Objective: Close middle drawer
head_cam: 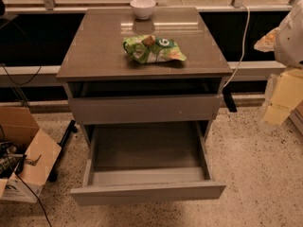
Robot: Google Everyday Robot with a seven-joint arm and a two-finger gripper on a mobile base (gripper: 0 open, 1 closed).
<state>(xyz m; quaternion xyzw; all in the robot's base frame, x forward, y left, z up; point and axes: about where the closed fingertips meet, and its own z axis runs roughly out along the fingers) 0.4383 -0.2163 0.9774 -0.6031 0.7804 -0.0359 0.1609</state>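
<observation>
The middle drawer (147,192) is pulled far out of the grey cabinet (94,56). Its plain flat front faces me low in the view, and its grey tray-like inside (144,148) holds nothing. Above it, the taller-fronted top drawer (144,109) with a small pale speck stands slightly out. A third drawer is hidden below. My gripper (277,109), pale yellow under a white arm part, hangs at the right edge of the view. It is well to the right of the cabinet, higher than the cabinet's top, and touches nothing.
A green snack bag (152,49) and a white bowl (142,7) sit on the cabinet top. An open cardboard box (26,157) with cables stands on the speckled floor at the left. A white cable (240,46) hangs behind the cabinet's right side.
</observation>
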